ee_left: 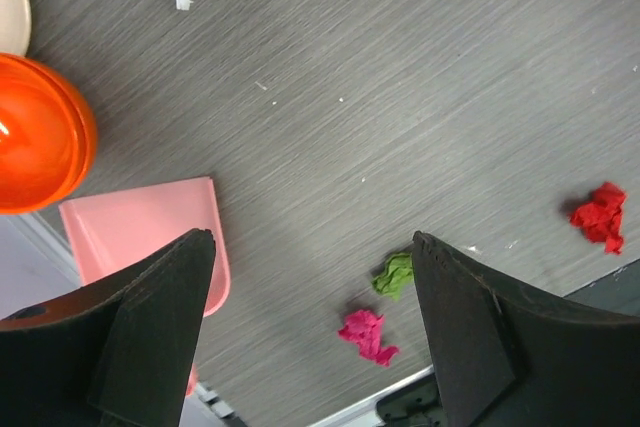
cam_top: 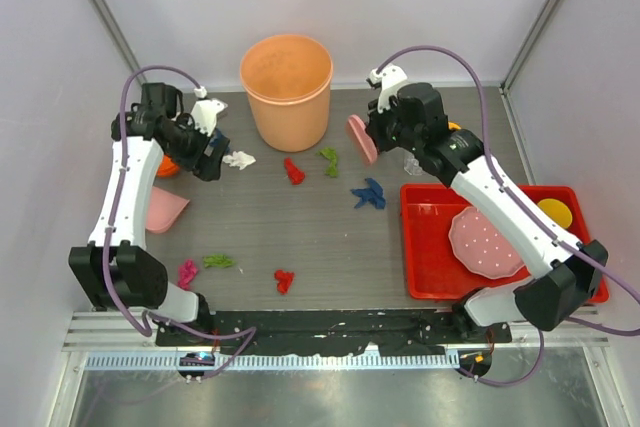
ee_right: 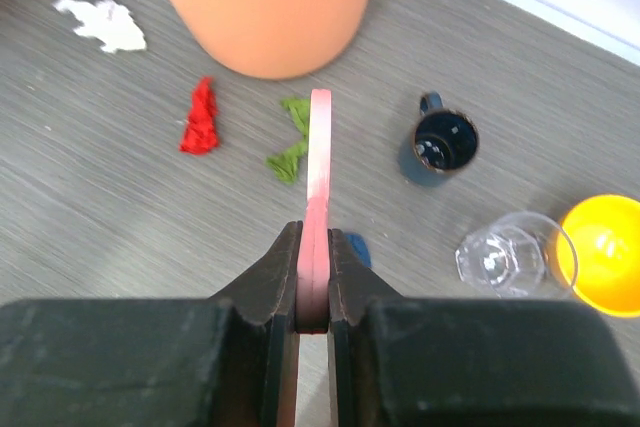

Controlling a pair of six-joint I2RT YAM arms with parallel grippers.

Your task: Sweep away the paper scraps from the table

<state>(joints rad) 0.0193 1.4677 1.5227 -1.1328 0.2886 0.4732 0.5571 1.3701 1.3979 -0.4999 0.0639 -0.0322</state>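
Over the far middle of the table (cam_top: 260,227), the right gripper (ee_right: 314,243) clenched a thin pink paddle (ee_right: 320,147) edge-down—seemingly as a sweeper for the paper scraps (cam_top: 292,171) strewn left and nearer—while the left gripper (ee_left: 312,239) hung with jaws spread near the pink dustpan (ee_left: 150,227).

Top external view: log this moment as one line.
left pincer: open, empty, above table | right pincer: shut on pink flat tool | paper scraps: scattered on table | pink dustpan: on table, ungripped

A: What do you lose on the left wrist?
B: The glossy orange bowl (ee_left: 40,137), cut by your frame's edge; the pink plastic dustpan (ee_left: 145,232), partly behind the left gripper (ee_left: 312,239).
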